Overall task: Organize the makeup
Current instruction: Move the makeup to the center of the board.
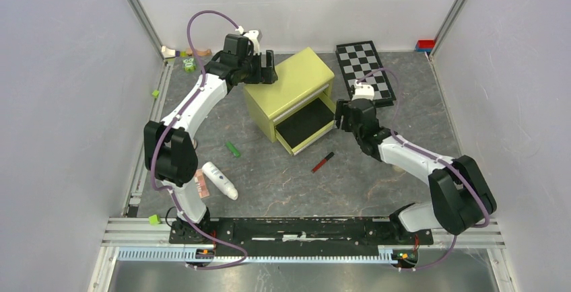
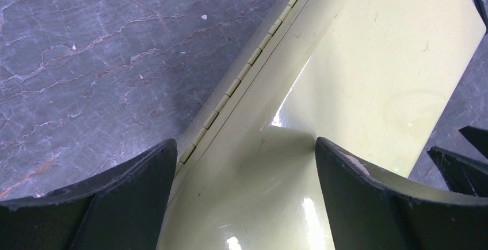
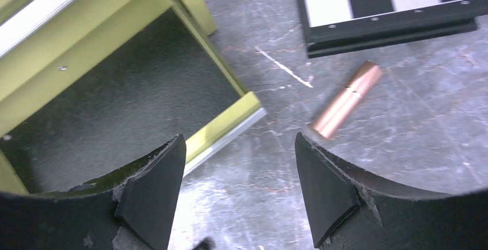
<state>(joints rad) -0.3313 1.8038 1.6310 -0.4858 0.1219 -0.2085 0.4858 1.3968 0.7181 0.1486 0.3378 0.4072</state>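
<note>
An olive-green box [image 1: 289, 80] stands mid-table with its lower drawer [image 1: 306, 125] pulled open and empty. My left gripper [image 1: 268, 70] is open over the box's top near its back-left edge. In the left wrist view, the lid and its hinge [image 2: 241, 77] lie between the spread fingers [image 2: 132, 192]. My right gripper [image 1: 341, 121] is open and empty beside the drawer's right front corner [image 3: 230, 124]. A copper tube [image 3: 347, 100] lies just beyond it. A red stick [image 1: 322, 162], a small green item [image 1: 232, 149], a white tube [image 1: 220, 179] and a pink-brown palette [image 1: 201, 184] lie on the table.
A black-and-white checkerboard [image 1: 367, 70] lies at the back right and also shows in the right wrist view [image 3: 391, 2]. Toy blocks [image 1: 185, 60] sit at the back left. Small green blocks [image 1: 155, 93] lie along the left rail. Walls enclose three sides.
</note>
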